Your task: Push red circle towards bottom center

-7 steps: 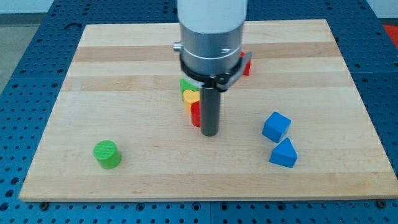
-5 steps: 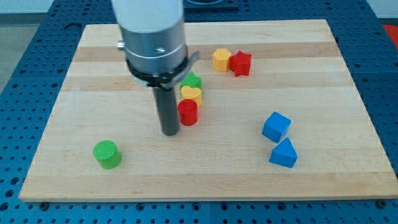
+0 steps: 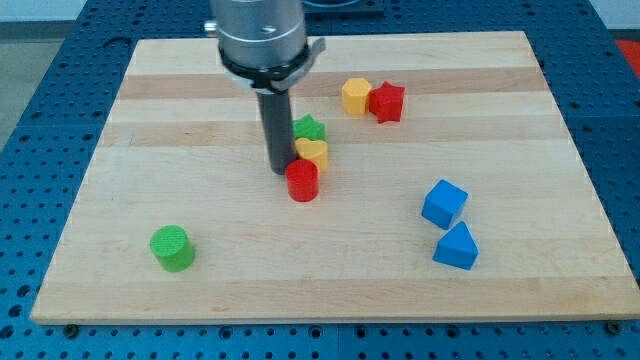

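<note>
The red circle [image 3: 302, 181] stands near the middle of the wooden board [image 3: 150, 120]. My tip [image 3: 277, 171] rests on the board just to the upper left of the red circle, close to it or touching it. A yellow block [image 3: 313, 152] sits right above the red circle, and a green block [image 3: 309, 128] sits above that, both just right of my rod.
A yellow block [image 3: 355, 95] and a red star-like block [image 3: 386, 101] sit together at upper right. A blue cube [image 3: 444, 203] and a blue triangle [image 3: 457, 246] sit at lower right. A green circle [image 3: 172, 247] sits at lower left.
My tip swung from the red circle's right side to its left, then up to its upper left. The red circle has moved a little to the left.
</note>
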